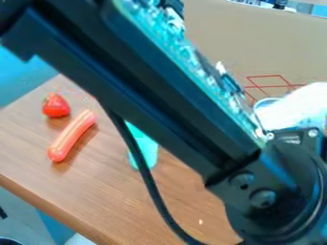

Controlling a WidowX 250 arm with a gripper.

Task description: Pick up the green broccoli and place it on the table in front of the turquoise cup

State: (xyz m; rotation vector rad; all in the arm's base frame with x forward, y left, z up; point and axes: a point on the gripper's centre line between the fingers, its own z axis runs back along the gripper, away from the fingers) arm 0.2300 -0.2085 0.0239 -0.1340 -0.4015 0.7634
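See nearest a black arm [159,100] slanting above a wooden table [96,191]; cannot tell the state of the gripper. Find a teal thing [149,146], partly hidden behind the arm. Left of that, note an orange-red sausage [71,136]: probably light, smooth, slightly yielding, best gripped across the middle. Just beyond, spot a strawberry [56,105], likely light; pinch at the widest part. Make out no readable writing.

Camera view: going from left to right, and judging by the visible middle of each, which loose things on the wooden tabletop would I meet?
Red strawberry, orange-red sausage, turquoise object partly hidden by the arm and cable.
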